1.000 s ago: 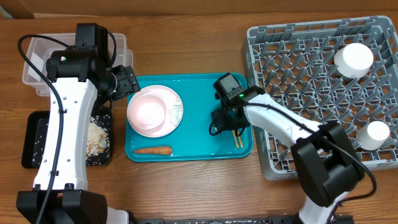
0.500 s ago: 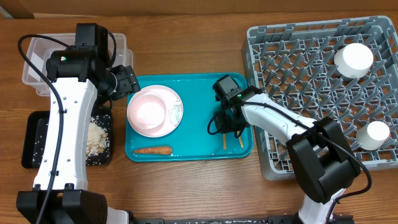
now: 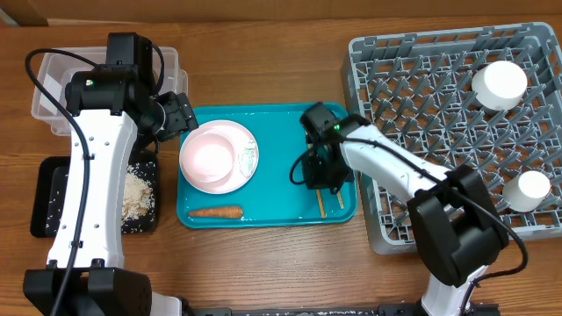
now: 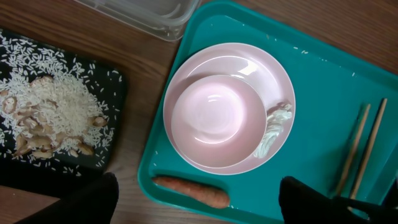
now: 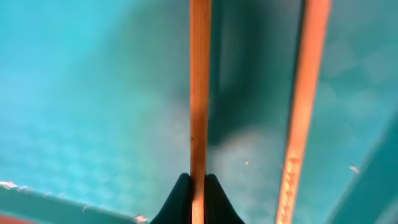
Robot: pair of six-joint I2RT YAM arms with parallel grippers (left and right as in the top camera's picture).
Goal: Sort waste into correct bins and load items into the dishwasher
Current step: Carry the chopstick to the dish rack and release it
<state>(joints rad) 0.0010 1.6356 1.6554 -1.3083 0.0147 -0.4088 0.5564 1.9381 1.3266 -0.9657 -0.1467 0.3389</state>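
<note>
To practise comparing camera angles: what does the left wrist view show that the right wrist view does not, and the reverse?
Only the left wrist view shows the bowl on its plate, the carrot and the rice in the black tray. Only the right wrist view shows the right claw closed on one chopstick. Both show the chopsticks and the teal tray.

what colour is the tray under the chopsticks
Teal. The overhead view shows the tray best, with the chopsticks at its right end.

The tray (image 3: pixel 281 149) is teal, the bowl (image 3: pixel 211 156) pale pink, the carrot (image 3: pixel 216 211) orange, the 2 chopsticks (image 4: pixel 352 149) tan.
</note>
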